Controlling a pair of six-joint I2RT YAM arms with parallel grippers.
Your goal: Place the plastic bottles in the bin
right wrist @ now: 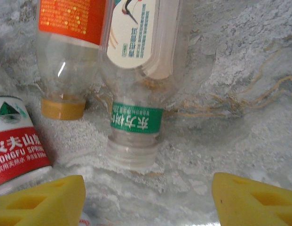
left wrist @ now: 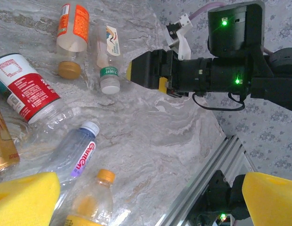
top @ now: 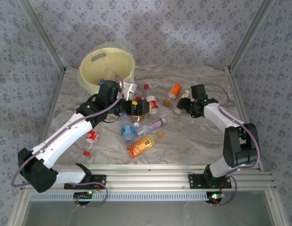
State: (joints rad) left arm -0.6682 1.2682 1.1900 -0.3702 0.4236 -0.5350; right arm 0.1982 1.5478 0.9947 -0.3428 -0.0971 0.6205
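Green-banded bottle (right wrist: 136, 89) — base beyond frame

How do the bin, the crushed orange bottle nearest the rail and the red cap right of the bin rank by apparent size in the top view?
1. bin, by far largest.
2. crushed orange bottle.
3. red cap, smallest.
Gaps are too wide for camera nearness to matter.

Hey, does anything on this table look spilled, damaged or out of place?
No spill that I can see. The plastic bottles lie strewn on their sides across the table, outside the bin at the far left; the orange bottle near the front looks squashed flat.
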